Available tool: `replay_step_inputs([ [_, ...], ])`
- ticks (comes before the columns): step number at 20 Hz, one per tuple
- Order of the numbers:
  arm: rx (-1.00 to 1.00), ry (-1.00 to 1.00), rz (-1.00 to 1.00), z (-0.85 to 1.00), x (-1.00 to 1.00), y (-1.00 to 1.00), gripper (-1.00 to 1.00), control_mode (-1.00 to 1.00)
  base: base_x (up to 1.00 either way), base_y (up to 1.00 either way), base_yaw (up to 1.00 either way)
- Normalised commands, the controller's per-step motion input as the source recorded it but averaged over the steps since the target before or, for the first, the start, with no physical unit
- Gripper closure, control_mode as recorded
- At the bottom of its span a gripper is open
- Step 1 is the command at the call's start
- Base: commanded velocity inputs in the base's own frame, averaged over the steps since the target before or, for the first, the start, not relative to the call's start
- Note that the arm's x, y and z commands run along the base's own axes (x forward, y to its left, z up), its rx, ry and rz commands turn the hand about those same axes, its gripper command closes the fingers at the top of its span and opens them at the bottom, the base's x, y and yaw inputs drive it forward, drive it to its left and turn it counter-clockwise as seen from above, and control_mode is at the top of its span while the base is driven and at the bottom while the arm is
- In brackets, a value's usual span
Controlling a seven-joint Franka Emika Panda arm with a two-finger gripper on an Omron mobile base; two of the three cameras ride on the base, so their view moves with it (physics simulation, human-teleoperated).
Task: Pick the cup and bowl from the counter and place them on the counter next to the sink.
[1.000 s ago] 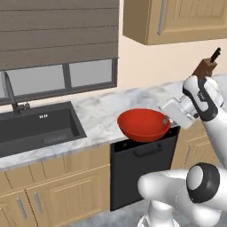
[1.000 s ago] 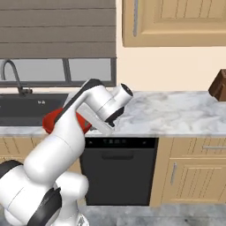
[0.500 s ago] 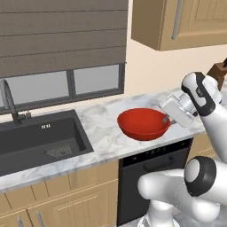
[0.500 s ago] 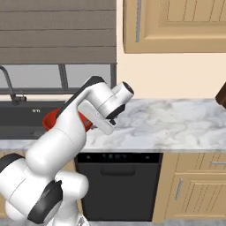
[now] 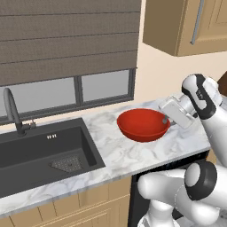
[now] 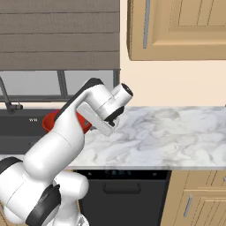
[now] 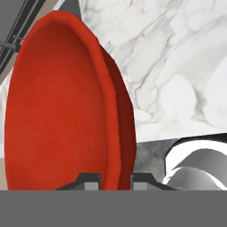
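**Bowl carried by its rim**

The fingers point(image 7: 115, 179) are clenched on the rim of the bowl point(image 5: 142, 124), one tip inside the wall and one outside, which suits a thin edge on so wide a dish. The bowl hangs ahead of the fingers, above the counter point(image 5: 116, 153), with the sink point(image 5: 42, 154) beyond its far side. It is glossy red, shallow, round and looks empty.

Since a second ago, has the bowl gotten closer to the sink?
Yes. The bowl, pinched at its rim by the gripper, is closer to the sink.
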Motion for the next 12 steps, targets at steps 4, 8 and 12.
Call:
replay_step_inputs([
  [4,0.0,0.0,0.0,0.0,0.0,0.0,1.0,1.0,0.0,0.07,0.0],
  [8,0.0,0.0,0.0,0.0,0.0,0.0,1.0,1.0,0.0,0.0,0.0],
  [12,0.0,0.0,0.0,0.0,0.0,0.0,1.0,1.0,0.0,0.0,0.0],
])
